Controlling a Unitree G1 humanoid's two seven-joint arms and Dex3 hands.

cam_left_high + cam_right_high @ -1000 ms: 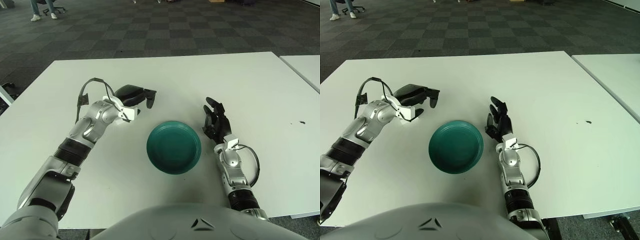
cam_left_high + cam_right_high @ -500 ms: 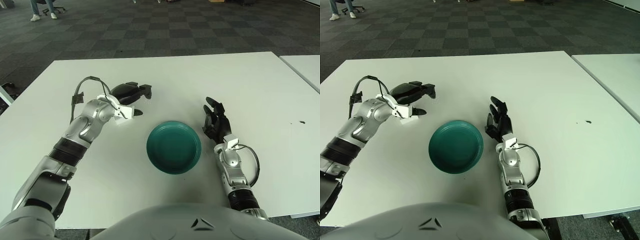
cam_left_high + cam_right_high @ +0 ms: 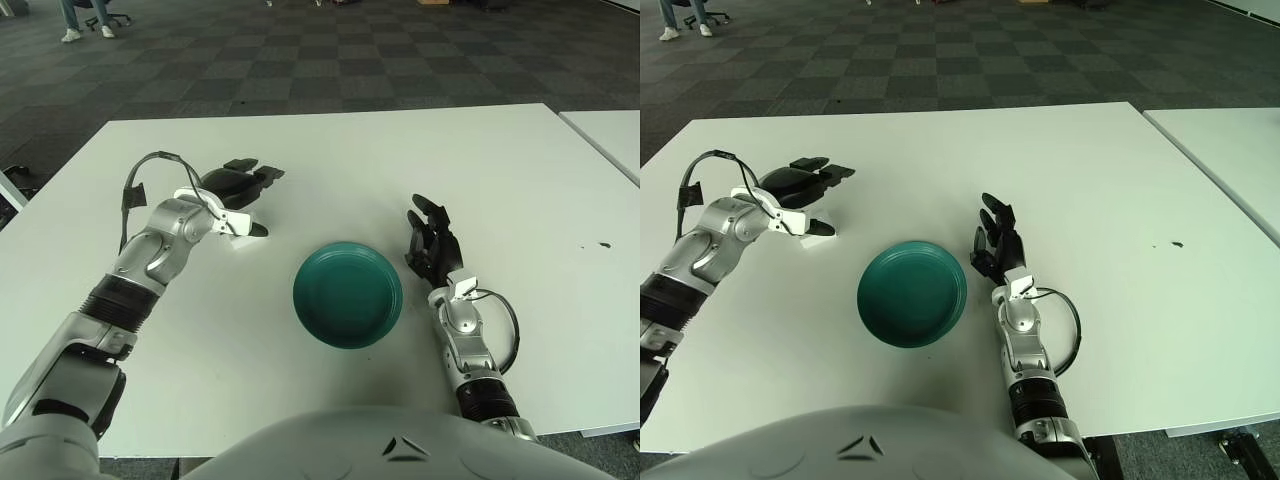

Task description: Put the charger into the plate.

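The teal plate (image 3: 347, 293) sits on the white table (image 3: 500, 170) near its front, and nothing lies in it. My left hand (image 3: 243, 195) hovers to the plate's upper left, well apart from it. Its dark fingers (image 3: 812, 170) stretch forward and its thumb (image 3: 821, 227) points toward the plate. A small white block (image 3: 820, 236), possibly the charger, shows just under the thumb tip; I cannot tell whether it touches the hand or lies free on the table. My right hand (image 3: 432, 245) shows just right of the plate, fingers relaxed and holding nothing.
A second white table (image 3: 610, 135) stands at the right edge. Dark checkered carpet (image 3: 330, 60) lies beyond the table's far edge. A small dark speck (image 3: 603, 244) marks the tabletop at the far right.
My left hand has drawn back to the left, away from the plate, and its fingers have uncurled from pointing down to lying stretched out. The right hand and the plate have not moved.
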